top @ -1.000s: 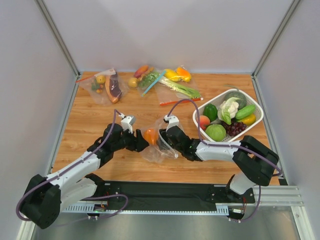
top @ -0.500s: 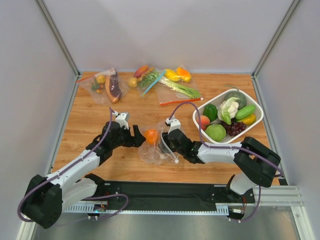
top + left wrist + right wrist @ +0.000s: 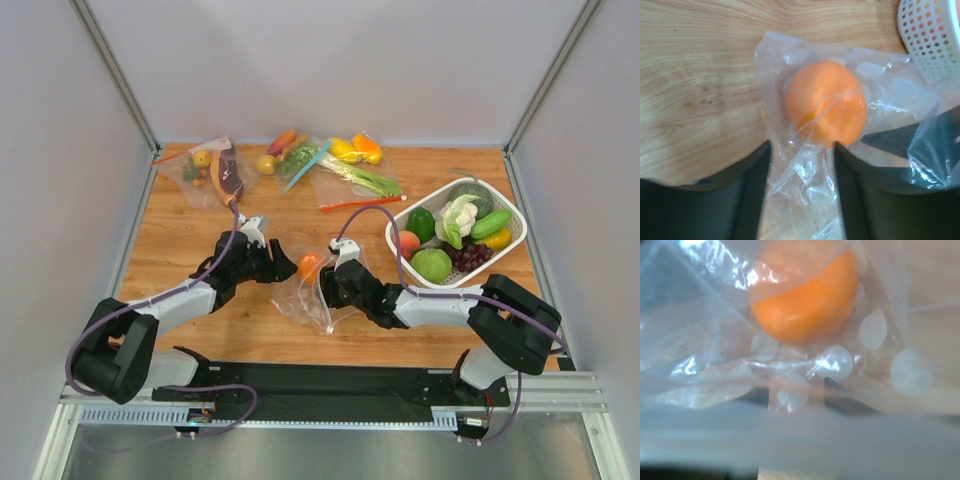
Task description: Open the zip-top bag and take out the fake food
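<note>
The zip-top bag (image 3: 300,300), clear with pale round dots, lies crumpled at mid-table between my two grippers. A round orange (image 3: 310,265) sits inside it. In the left wrist view the orange (image 3: 825,107) lies just beyond the tips of my left gripper (image 3: 802,145), which is open with only loose bag (image 3: 805,190) film between its fingers. My right gripper (image 3: 333,285) reaches in from the right. Its dark fingertips (image 3: 842,395) show apart behind dotted bag (image 3: 875,330) film, with the orange (image 3: 802,300) ahead of them. The cauliflower (image 3: 458,215) and the elongated green piece (image 3: 490,223) lie in the basket.
A white perforated basket (image 3: 510,215) of toy produce stands at the right, its corner also in the left wrist view (image 3: 932,45). Other filled bags lie along the back edge, one at the left (image 3: 210,170) and others in the middle (image 3: 340,165). Grey walls enclose the table.
My left gripper has moved farther from its base and to the right; its jaws have narrowed. The orange and the bag's top have shifted slightly right. The right gripper has barely moved.
</note>
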Motion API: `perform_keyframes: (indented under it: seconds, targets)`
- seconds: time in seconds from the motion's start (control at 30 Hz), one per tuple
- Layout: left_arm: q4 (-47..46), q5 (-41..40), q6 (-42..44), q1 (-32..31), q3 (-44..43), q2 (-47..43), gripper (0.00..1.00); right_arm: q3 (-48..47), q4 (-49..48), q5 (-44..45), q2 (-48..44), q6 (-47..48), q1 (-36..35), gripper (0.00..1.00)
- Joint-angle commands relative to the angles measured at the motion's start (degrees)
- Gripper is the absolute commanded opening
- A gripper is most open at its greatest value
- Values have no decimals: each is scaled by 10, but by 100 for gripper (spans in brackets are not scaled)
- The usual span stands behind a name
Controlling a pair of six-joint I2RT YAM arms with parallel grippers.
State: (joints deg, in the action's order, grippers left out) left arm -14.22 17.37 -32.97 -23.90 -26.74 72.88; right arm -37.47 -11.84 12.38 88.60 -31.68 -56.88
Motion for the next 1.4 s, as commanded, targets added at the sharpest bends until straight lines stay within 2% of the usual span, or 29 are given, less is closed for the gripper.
perform_keyframes:
  seconds: [0.0,0.07,0.1,0.13,0.17,0.2,0.23,0.3,0.43,0.6,1.07,1.27,1.37]
  targets:
    - [-73,44,7,2,-19,27,53,-15,-18,10,-25,0,-4,50]
    - [-80,56,12,2,-20,41,43,-18,-17,13,-25,1,-4,52]
    - [-81,61,14,2,-22,45,32,-22,-17,16,-26,0,-5,53]
    - [-83,69,18,2,-23,49,27,-23,-16,19,-26,0,-4,55]
    - [-84,73,19,2,-23,54,22,-25,-17,25,-26,-2,-4,60]
    - [-84,77,21,3,-23,57,12,-27,-18,29,-26,-2,-4,62]
    - [-85,83,22,3,-21,59,7,-29,-20,36,-26,-2,-4,72]
    - [-86,88,25,2,-14,63,0,-33,-20,44,-25,-3,-4,79]
    - [-89,106,33,3,-2,59,0,-51,-19,67,-10,7,-4,87]
    - [-92,140,54,3,6,59,0,-62,-35,91,13,21,-4,92]
    - [-100,195,83,2,15,72,0,-123,-49,119,116,50,-3,95]
    - [-101,214,83,3,19,78,0,-129,-87,126,134,77,-3,90]
    - [-101,217,84,3,20,82,0,-117,-114,135,133,83,-3,75]
